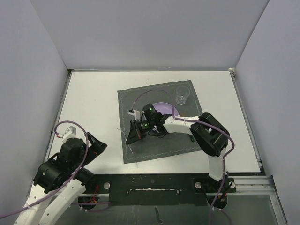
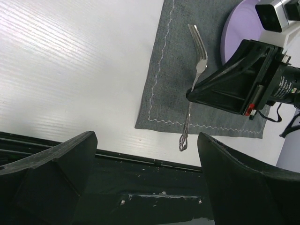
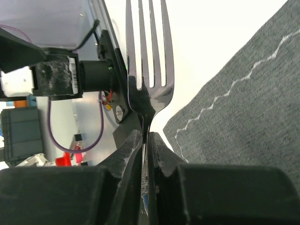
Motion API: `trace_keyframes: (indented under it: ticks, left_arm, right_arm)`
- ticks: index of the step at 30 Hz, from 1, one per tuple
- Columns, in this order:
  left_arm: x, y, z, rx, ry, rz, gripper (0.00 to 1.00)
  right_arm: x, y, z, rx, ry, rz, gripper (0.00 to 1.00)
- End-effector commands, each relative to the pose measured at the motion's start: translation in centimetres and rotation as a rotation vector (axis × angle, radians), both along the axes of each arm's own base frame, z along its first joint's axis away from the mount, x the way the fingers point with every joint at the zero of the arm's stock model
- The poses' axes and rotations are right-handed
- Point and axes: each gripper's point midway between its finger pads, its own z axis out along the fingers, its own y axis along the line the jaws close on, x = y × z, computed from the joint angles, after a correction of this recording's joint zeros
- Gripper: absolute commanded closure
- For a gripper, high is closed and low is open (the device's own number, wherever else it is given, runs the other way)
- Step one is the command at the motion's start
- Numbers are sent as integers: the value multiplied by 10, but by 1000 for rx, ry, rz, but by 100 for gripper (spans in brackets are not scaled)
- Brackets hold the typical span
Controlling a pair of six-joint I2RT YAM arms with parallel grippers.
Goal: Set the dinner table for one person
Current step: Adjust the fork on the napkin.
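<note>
The white dinner table (image 1: 93,103) carries a dark grey placemat (image 1: 154,150) with a purple plate (image 1: 161,108) and a clear glass (image 1: 181,95) on it. My right gripper (image 1: 135,132) reaches over the placemat's left part and is shut on a silver fork (image 3: 147,47) at its neck, tines pointing out past the fingertips. In the left wrist view the fork (image 2: 198,65) lies along the placemat's (image 2: 173,70) left strip, its handle end past the front hem. My left gripper (image 1: 98,146) is open and empty near the table's front left; in its own view (image 2: 146,140) it looks over the front edge.
Grey walls enclose the table on three sides. A metal rail (image 1: 248,176) runs along the front edge by the arm bases. The right arm's forearm (image 1: 183,123) lies across the placemat and covers part of the plate. Purple cables loop over both arms.
</note>
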Motion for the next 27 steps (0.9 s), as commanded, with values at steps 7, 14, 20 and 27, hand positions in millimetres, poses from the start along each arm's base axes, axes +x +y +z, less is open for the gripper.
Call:
trace_keyframes:
  ticks: [7, 14, 20, 27]
  left_arm:
    - [7, -5, 14, -37, -51, 4, 12]
    - [6, -1, 21, -22, -61, 5, 12]
    - [6, 0, 22, -18, -65, 4, 12]
    - [6, 0, 24, -14, -71, 2, 12]
  right_arm:
    - [36, 16, 28, 253, 0, -2, 100]
    - [49, 15, 6, 165, -18, -27, 99]
    - [54, 12, 1, 110, -46, -41, 59]
    - [58, 11, 4, 80, -77, -47, 38]
